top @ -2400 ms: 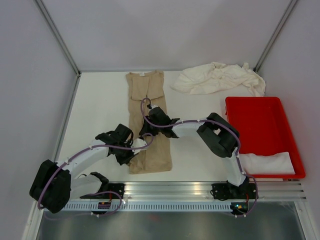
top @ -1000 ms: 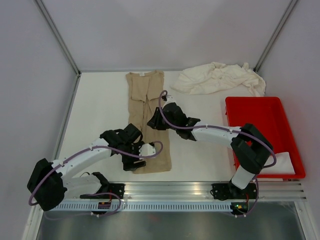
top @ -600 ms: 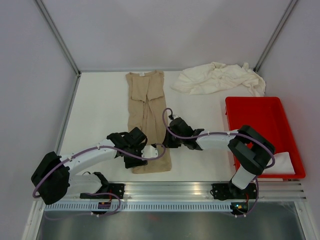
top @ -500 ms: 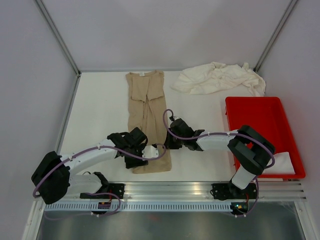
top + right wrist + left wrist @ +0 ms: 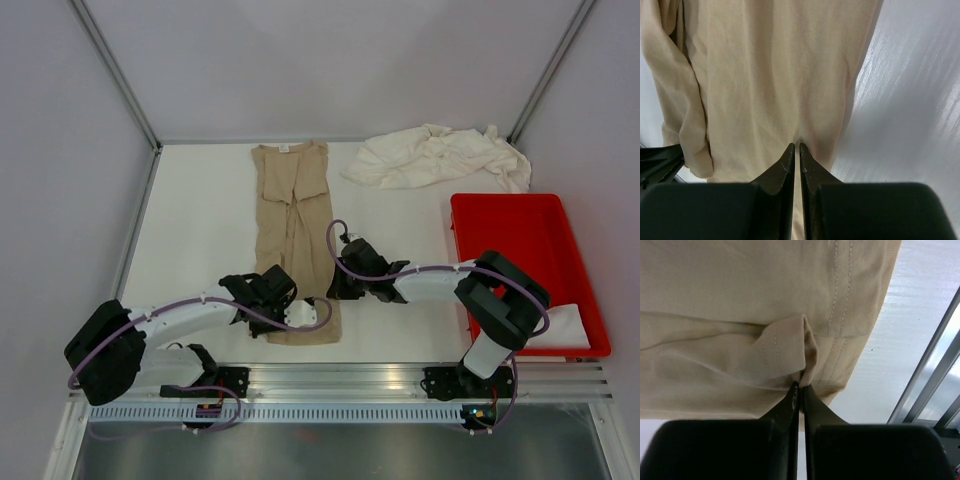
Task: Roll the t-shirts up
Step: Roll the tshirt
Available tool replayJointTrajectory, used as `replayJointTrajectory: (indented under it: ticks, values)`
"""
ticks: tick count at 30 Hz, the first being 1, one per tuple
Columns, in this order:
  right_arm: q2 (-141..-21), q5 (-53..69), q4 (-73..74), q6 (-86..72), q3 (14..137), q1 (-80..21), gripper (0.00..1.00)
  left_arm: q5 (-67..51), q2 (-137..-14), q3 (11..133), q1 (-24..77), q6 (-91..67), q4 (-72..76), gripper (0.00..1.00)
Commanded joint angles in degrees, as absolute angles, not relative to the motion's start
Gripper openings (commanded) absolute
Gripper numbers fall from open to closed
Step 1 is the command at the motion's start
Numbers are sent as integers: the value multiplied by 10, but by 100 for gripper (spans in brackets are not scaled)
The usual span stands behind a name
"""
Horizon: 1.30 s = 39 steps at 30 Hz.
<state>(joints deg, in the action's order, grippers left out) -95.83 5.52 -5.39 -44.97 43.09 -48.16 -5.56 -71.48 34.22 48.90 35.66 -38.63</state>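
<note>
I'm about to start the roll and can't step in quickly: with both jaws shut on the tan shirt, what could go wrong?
The left jaws hold only a small pucker of the tan t-shirt by its hem; it may slip out. The right jaws pinch the side edge farther from the hem, so the roll could start skewed.

One tan t-shirt [image 5: 293,235]: folded into a long narrow strip, flat on the worktop [image 5: 200,230], white neck label [image 5: 283,148] at far end, near hem puckered. Cream-white t-shirts [image 5: 435,157]: crumpled heap, far right.
</note>
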Motion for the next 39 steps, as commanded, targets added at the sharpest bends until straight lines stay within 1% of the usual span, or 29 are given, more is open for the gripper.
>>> replayJointTrajectory:
  ticks: [1,3,6,8,9,10,11,13,14,16,17,18,21,23,25,26,27,28,30,31,33,35,39]
  values:
    - [-964,46,-69,-452,423,-482,12,-68,-683,319,491,373,-416,2]
    - [-968,44,-69,-449,422,-480,11,-93,-670,328,491,383,-454,2]
    - [-969,39,-67,-443,423,-480,11,-87,-664,326,492,402,-481,4]
    - [-969,38,-64,-433,425,-480,11,-89,-668,326,492,421,-490,14]
    - [-967,39,-63,-429,431,-480,12,-97,-670,328,492,424,-491,22]
    - [-965,48,-64,-411,433,-480,13,-101,-673,336,493,428,-494,37]
    - [-962,54,-65,-399,436,-480,13,-105,-674,341,493,428,-497,42]
    - [-932,62,-75,-374,438,-480,16,-107,-673,365,493,429,-517,47]
    - [-916,64,-78,-340,436,-480,18,-106,-670,374,493,432,-525,48]
    - [-858,61,-73,-298,437,-480,24,-102,-652,408,493,437,-564,49]
    - [-838,56,-63,-250,437,-480,27,-98,-644,418,493,441,-577,51]
    - [-798,55,-57,-229,438,-481,32,-88,-626,428,492,450,-604,56]
    - [-732,49,-31,-129,429,-480,39,-50,-596,449,492,473,-636,65]
    - [-703,50,-13,-60,415,-480,45,-33,-576,428,491,484,-633,65]
    - [-666,64,-2,-18,403,-480,48,-44,-521,393,487,513,-623,65]
    - [-656,73,18,7,396,-480,52,-60,-497,380,485,525,-617,66]
    - [-634,86,27,45,391,-480,54,-68,-472,349,483,556,-609,69]
    - [-624,91,35,68,386,-480,55,-75,-417,333,483,569,-586,71]
    - [-600,98,45,129,360,-480,56,-83,-382,290,483,600,-557,78]
    - [-594,101,42,149,350,-480,56,-84,-376,280,483,606,-526,78]
    - [-589,117,31,200,320,-488,56,-83,-392,256,483,613,-502,78]
    - [-599,126,32,234,309,-525,56,-84,-427,239,483,623,-464,78]
    - [-633,63,37,338,288,-605,57,-89,-488,237,483,627,-425,78]
